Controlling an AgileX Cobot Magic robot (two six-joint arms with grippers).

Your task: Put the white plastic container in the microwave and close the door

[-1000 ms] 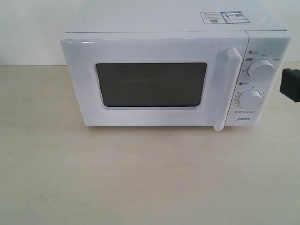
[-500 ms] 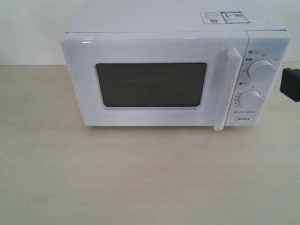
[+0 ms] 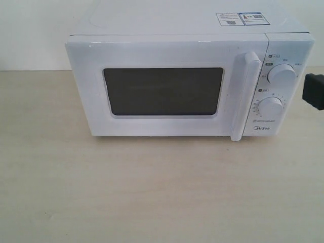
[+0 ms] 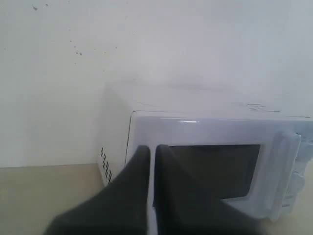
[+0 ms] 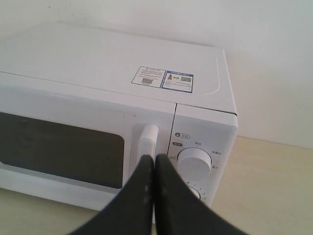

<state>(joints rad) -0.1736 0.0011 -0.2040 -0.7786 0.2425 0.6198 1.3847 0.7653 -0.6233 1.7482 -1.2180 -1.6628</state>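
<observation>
The white microwave (image 3: 187, 81) stands on the wooden table with its door (image 3: 162, 91) shut flat against the body; the bar handle (image 3: 244, 96) is upright beside two round dials. The white plastic container is out of view. My right gripper (image 5: 154, 157) is shut with nothing between its fingers, in front of the handle (image 5: 148, 139) and apart from it; a dark piece of that arm (image 3: 314, 91) shows at the exterior view's right edge. My left gripper (image 4: 152, 148) is shut and holds nothing, off the door's hinge-side corner (image 4: 139, 127).
The light wooden table (image 3: 152, 192) spreads in front of the microwave. A white wall (image 3: 30, 30) rises behind it. Stickers (image 5: 164, 78) lie on the microwave's top.
</observation>
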